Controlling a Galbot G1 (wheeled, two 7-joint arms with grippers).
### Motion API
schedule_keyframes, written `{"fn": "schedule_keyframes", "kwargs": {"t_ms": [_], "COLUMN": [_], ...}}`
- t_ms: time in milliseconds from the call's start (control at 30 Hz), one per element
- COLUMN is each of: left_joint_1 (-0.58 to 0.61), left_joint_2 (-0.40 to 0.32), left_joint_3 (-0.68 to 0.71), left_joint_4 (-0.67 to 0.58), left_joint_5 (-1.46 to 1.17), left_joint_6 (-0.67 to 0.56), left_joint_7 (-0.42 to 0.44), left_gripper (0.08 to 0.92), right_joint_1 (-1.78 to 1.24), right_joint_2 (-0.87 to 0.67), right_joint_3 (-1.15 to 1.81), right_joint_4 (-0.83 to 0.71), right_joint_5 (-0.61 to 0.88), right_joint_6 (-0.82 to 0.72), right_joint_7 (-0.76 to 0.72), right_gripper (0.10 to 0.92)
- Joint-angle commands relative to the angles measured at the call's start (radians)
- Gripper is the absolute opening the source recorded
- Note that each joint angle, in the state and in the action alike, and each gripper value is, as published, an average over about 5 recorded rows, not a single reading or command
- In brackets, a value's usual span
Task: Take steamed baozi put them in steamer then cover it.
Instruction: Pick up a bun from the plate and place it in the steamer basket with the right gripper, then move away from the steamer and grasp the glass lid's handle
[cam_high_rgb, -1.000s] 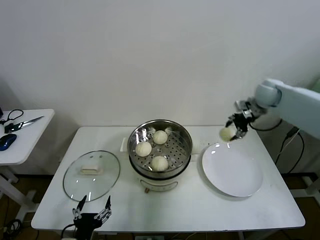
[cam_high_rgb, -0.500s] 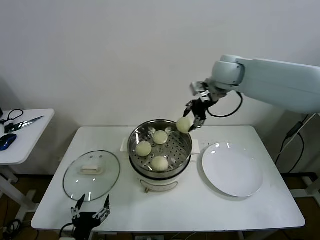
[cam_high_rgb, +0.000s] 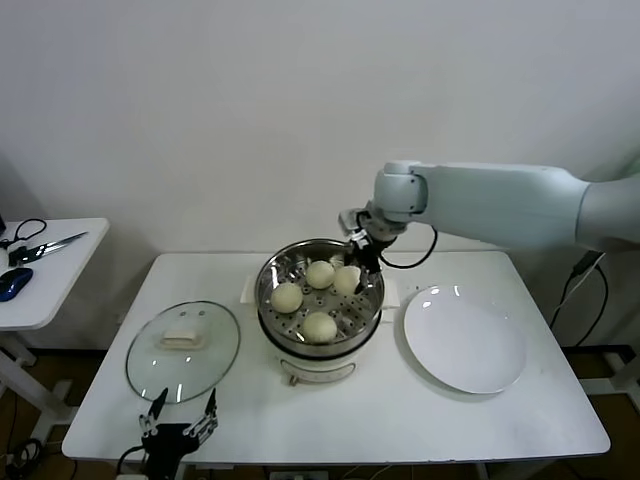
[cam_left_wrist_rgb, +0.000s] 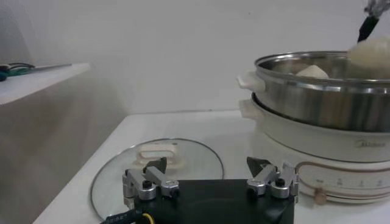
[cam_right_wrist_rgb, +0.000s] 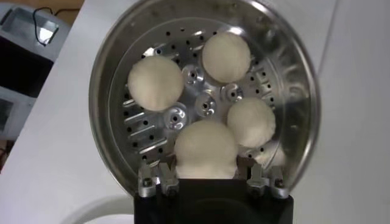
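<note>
The fourth baozi (cam_right_wrist_rgb: 205, 149) is gripped by the right hand (cam_right_wrist_rgb: 207, 179) inside the steamer (cam_high_rgb: 372, 297), at 2 o'clock. Three baozi (cam_high_rgb: 286, 296) are seated on its floor. "Midea" (cam_left_wrist_rgb: 367, 145) is printed on the base. The left hand (cam_high_rgb: 178, 432) is held spread at the counter (cam_high_rgb: 400, 400) edge, beside the cover (cam_high_rgb: 183, 350).

Even, bright indoor light with soft shadows under the steamer (cam_high_rgb: 320, 300) on the tabletop (cam_high_rgb: 400, 410). Glare streaks the steel rim and the glass cover (cam_high_rgb: 183, 349). Left wrist view looks hazy, its distance softly blurred.
</note>
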Motion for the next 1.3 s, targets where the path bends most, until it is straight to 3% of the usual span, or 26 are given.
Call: {"fn": "schedule_keyframes", "kwargs": {"t_ms": [33, 400, 633, 900, 1000, 1067, 1167, 1300], "left_joint_1": [0.001, -0.001, -0.003, 0.000, -0.007, -0.013, -0.021, -0.028], "left_joint_2": [-0.001, -0.001, 0.000, 0.008, 0.014, 0.017, 0.022, 0.031], "left_joint_3": [0.001, 0.002, 0.000, 0.002, -0.003, -0.010, -0.020, -0.026], "left_joint_4": [0.000, 0.002, -0.001, -0.027, -0.040, -0.045, -0.045, -0.027], "left_joint_5": [0.001, -0.009, -0.014, -0.074, -0.086, -0.076, -0.051, -0.014], "left_joint_6": [0.000, 0.009, 0.013, 0.044, 0.050, 0.055, 0.051, 0.031], "left_joint_7": [0.000, -0.001, -0.002, -0.010, -0.015, -0.014, -0.012, -0.011], "left_gripper": [0.823, 0.823, 0.823, 0.823, 0.823, 0.823, 0.823, 0.823], "right_joint_1": [-0.073, -0.091, -0.039, 0.060, 0.028, -0.045, -0.192, -0.438], "right_joint_2": [0.035, 0.037, 0.017, -0.116, -0.213, -0.282, -0.379, -0.498], "right_joint_3": [-0.006, 0.013, 0.025, 0.116, 0.209, 0.312, 0.488, 0.763], "right_joint_4": [-0.019, -0.041, -0.041, -0.025, 0.013, 0.053, 0.105, 0.155], "right_joint_5": [-0.064, -0.077, -0.025, 0.170, 0.305, 0.368, 0.367, 0.346], "right_joint_6": [-0.013, -0.014, 0.040, 0.071, 0.036, 0.002, -0.026, -0.035], "right_joint_7": [0.021, 0.040, -0.006, -0.028, 0.089, 0.269, 0.557, 0.756], "right_gripper": [0.662, 0.664, 0.796, 0.823, 0.823, 0.823, 0.823, 0.823]}}
